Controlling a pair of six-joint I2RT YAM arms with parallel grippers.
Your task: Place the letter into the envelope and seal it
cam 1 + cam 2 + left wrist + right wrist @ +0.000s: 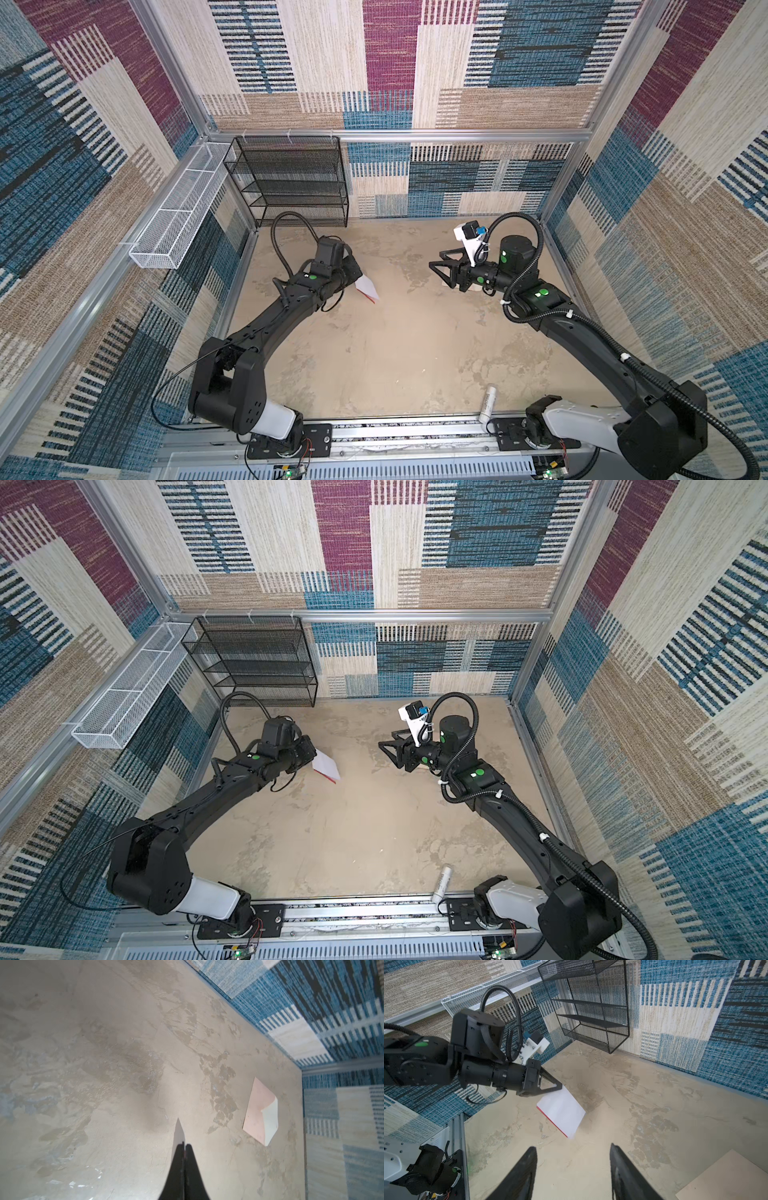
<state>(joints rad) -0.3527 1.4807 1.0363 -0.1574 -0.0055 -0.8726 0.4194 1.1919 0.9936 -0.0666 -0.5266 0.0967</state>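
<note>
On the surface (395, 353) the envelope (259, 1111) lies flat just below the right tool (572, 1146), which is spread and empty. It looks like thin, limp paper, best pinned near its flap. The letter (560, 1113), light, stiffish and probably slick, hangs from the left tool (559, 1087), which pinches one corner.
</note>
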